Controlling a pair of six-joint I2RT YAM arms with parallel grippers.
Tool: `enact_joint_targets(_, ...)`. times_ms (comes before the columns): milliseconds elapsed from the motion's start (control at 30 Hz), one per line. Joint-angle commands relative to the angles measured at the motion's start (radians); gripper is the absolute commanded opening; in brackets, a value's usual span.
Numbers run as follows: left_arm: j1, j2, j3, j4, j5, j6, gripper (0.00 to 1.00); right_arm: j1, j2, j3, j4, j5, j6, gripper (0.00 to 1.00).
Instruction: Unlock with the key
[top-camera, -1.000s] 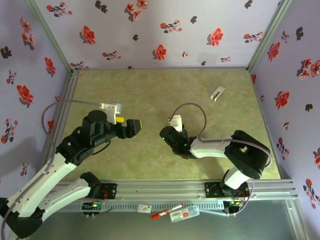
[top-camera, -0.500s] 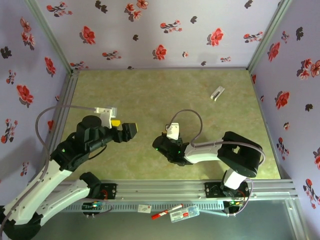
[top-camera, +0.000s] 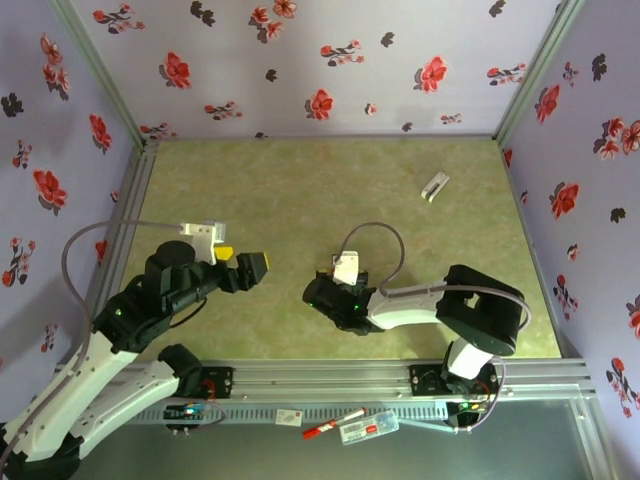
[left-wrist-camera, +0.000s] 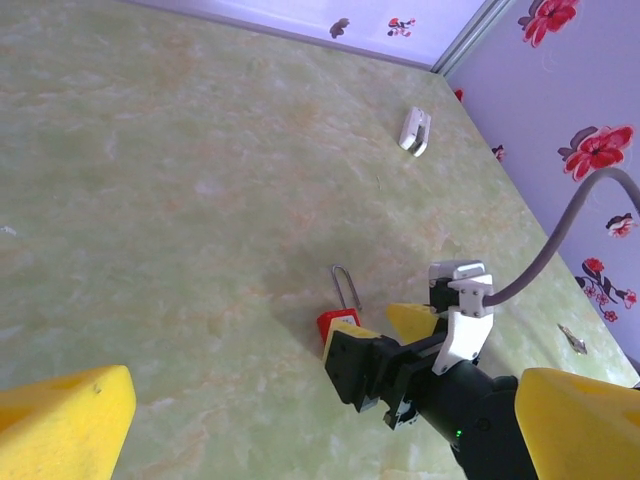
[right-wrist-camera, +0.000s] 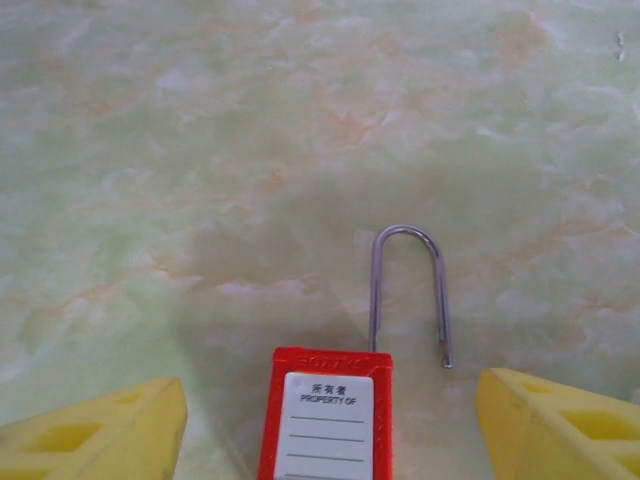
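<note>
A red padlock (right-wrist-camera: 325, 420) with a white label lies flat on the green table between the yellow fingers (right-wrist-camera: 100, 430) of my right gripper (right-wrist-camera: 330, 395), which stands open around it without touching. Its wire shackle (right-wrist-camera: 405, 290) is swung out, the free end clear of the body. In the left wrist view the padlock (left-wrist-camera: 335, 322) peeks out from under the right gripper (left-wrist-camera: 385, 345). My left gripper (left-wrist-camera: 325, 400) is open and holds nothing, hovering to the left of the right gripper (top-camera: 314, 293). A tiny grey metal sliver (left-wrist-camera: 572, 339), possibly the key, lies near the right wall.
A small white clip-like piece (top-camera: 435, 186) lies at the back right of the table, also visible as the white clip (left-wrist-camera: 415, 130). Floral walls enclose the table on three sides. The aluminium rail (top-camera: 330, 378) runs along the near edge.
My left gripper has drawn back to the left and nearer. My right gripper has shifted left and nearer over the padlock.
</note>
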Motion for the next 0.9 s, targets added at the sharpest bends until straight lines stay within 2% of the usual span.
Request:
enact_joint_targets(0, 0.008, -0.004, 0.0, -0.005, -0.026, -0.018, 0.98, 0.014, -0.097, 0.019, -0.048, -0.005, 0.02, 0.76)
enact_joint_targets(167, 0.008, 0.049, 0.035, 0.0, -0.012, -0.029, 0.99, 0.014, -0.298, 0.058, -0.254, -0.02, 0.002, 0.78)
enact_joint_targets(300, 0.007, 0.128, 0.051, -0.002, 0.012, -0.055, 0.99, -0.022, -0.503, 0.085, -0.505, 0.004, 0.065, 0.84)
enact_joint_targets(400, 0.007, 0.205, 0.063, -0.001, 0.051, -0.087, 0.98, -0.105, -0.645, 0.091, -0.641, -0.076, 0.072, 0.85)
enact_joint_targets(533, -0.006, 0.305, 0.089, 0.006, 0.078, -0.101, 0.97, -0.22, -0.76, 0.116, -0.815, -0.163, 0.072, 0.88)
enact_joint_targets(600, -0.011, 0.335, 0.104, 0.015, 0.079, -0.096, 0.97, -0.283, -0.773, 0.145, -0.928, -0.208, 0.09, 0.92)
enact_joint_targets(700, -0.01, 0.377, 0.139, 0.001, 0.064, -0.073, 0.97, -0.433, -0.77, 0.183, -1.075, -0.333, 0.097, 0.93)
enact_joint_targets(867, -0.01, 0.403, 0.178, -0.002, 0.057, -0.043, 0.98, -0.592, -0.763, 0.217, -1.192, -0.46, 0.075, 0.93)
